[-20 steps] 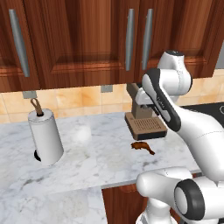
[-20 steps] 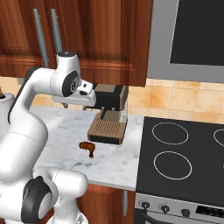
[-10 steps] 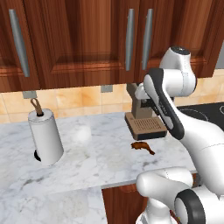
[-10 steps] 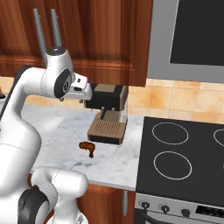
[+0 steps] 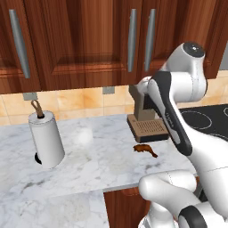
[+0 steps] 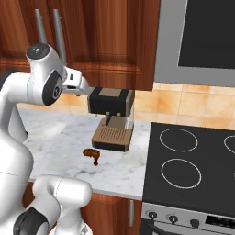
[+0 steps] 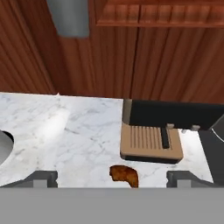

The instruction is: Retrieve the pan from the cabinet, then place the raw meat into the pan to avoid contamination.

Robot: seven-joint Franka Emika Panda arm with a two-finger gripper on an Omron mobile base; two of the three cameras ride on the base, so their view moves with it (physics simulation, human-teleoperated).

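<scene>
- Over the marble surface (image 5: 89, 156) in the left base view, the cabinet (image 5: 89, 40) hangs with its doors shut, silver bar handles (image 5: 132, 41) upright; the raw meat (image 5: 145, 149) lies on the stone just in front of a brown coffee machine (image 5: 144, 120), well apart from a white paper towel roll (image 5: 45, 139) to the left.
- From the right base view, the raw meat (image 6: 91, 154) sits just beside the coffee machine's tray (image 6: 112, 137), with a black stove top (image 6: 193, 170) to the right (the arm's hand is raised near the cabinet (image 6: 105, 36)).
- Looking along the hand, the gripper (image 7: 112, 177) has its fingertips (image 7: 41, 178) spread wide, holding nothing; the raw meat (image 7: 124, 174) lies between them, lower down on the surface.
</scene>
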